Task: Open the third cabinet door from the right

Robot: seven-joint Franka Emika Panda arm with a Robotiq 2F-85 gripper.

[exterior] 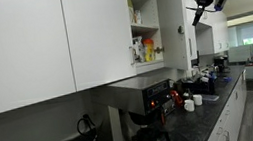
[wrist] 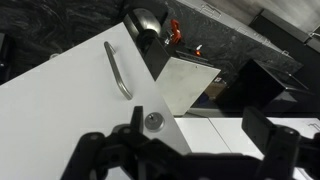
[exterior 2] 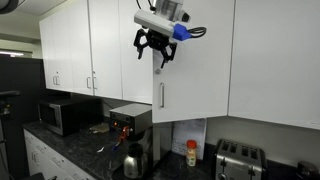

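Note:
The white cabinet door [exterior 2: 195, 65] with a vertical metal handle [exterior 2: 162, 95] stands swung partly open; in an exterior view the shelves behind it [exterior: 144, 27] show. My gripper [exterior 2: 154, 50] is open and empty, just beside the door's upper handle-side edge, and I cannot tell if it touches. It also hangs in front of the open door in an exterior view [exterior: 201, 7]. In the wrist view the door [wrist: 70, 110] and its handle [wrist: 118, 70] lie under my spread fingers [wrist: 197, 125], with nothing between them.
Closed white cabinets [exterior 2: 70, 50] run along the wall. Below are a coffee machine [exterior 2: 130, 125], a microwave [exterior 2: 60, 115], a toaster [exterior 2: 236, 156] and a bottle [exterior 2: 192, 152] on the dark counter [exterior: 208, 109]. Bottles [exterior: 145, 50] stand on the open shelf.

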